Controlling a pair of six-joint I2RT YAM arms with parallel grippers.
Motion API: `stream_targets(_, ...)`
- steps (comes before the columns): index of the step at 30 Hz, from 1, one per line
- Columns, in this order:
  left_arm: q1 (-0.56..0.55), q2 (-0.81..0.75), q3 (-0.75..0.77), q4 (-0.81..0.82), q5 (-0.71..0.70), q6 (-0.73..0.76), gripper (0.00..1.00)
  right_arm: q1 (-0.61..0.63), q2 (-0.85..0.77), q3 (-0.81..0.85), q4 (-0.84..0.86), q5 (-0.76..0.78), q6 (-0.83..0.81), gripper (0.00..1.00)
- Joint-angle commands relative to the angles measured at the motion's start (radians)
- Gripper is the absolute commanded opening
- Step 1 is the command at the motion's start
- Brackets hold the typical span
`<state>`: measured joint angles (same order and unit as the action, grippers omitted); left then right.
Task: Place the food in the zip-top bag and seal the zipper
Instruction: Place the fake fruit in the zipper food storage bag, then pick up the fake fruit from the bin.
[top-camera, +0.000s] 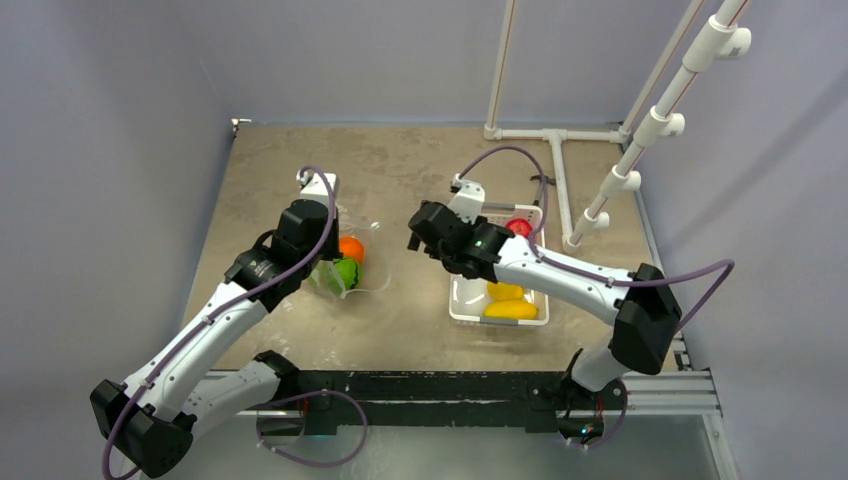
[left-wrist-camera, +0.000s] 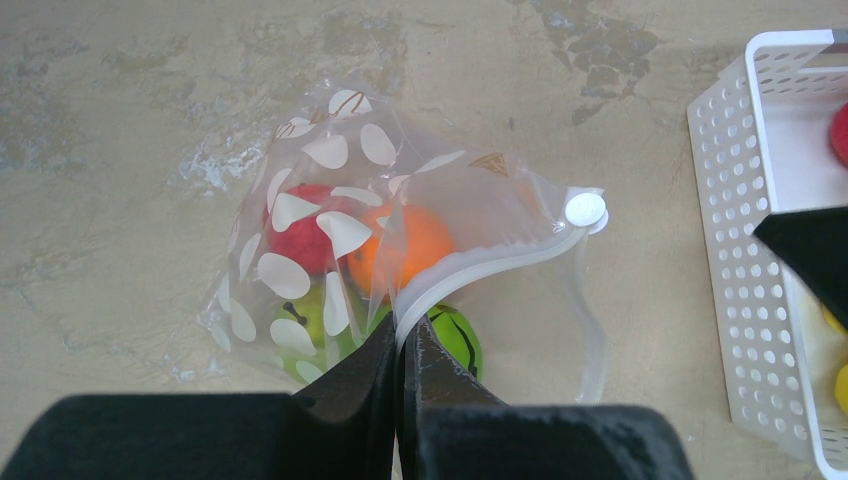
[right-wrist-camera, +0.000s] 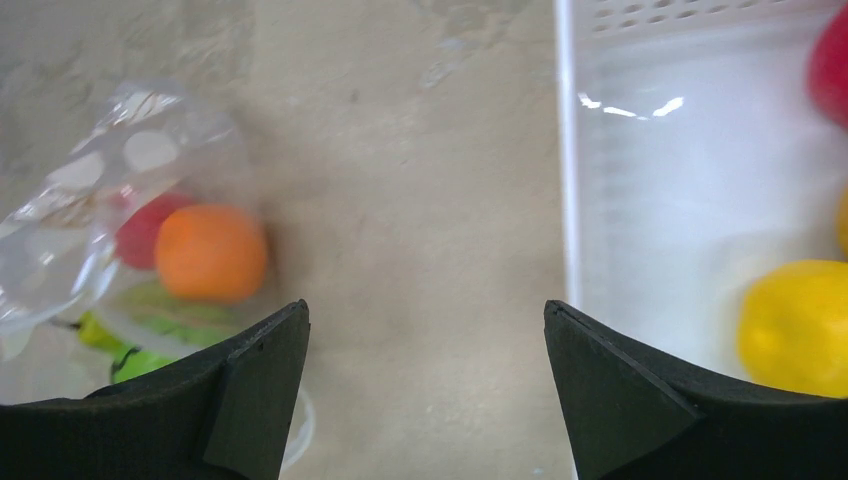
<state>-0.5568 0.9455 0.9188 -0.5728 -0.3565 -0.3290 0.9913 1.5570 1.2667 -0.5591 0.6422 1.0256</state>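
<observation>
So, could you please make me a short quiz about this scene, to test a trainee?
1. True or false: the left pincer is shut on the zipper strip of the bag.
2. Which lies in the white basket? A) orange fruit B) yellow fruit C) striped green fruit
3. Fill in: the right pincer is ____ and holds nothing.
Key: 1 true; 2 B; 3 open.

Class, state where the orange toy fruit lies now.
The orange fruit sits left of centre in the top view, inside the clear bag, beside the red fruit.
</observation>
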Motion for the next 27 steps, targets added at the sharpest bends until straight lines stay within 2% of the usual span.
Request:
stream_targets(1, 0.000, -0.010, 0.005, 0.028, -0.009, 0.007, 0.00, -0.070, -0.060, -0.035, -0.080, 0.094, 0.035, 0.88)
stream_targets(7, 0.000, -0.013, 0.005, 0.027, -0.006, 0.007, 0.00, -0.167, -0.057, -0.067, -0.125, 0.128, 0.036, 0.88)
stream_targets(18, 0.000, -0.015, 0.006, 0.030, 0.006, 0.007, 0.00, -0.308, -0.037, -0.122, -0.103, 0.142, -0.005, 0.88)
stream_targets(27, 0.000, -0.022, 0.006, 0.030, 0.014, 0.007, 0.00, -0.390, -0.007, -0.149, -0.007, 0.118, -0.068, 0.88)
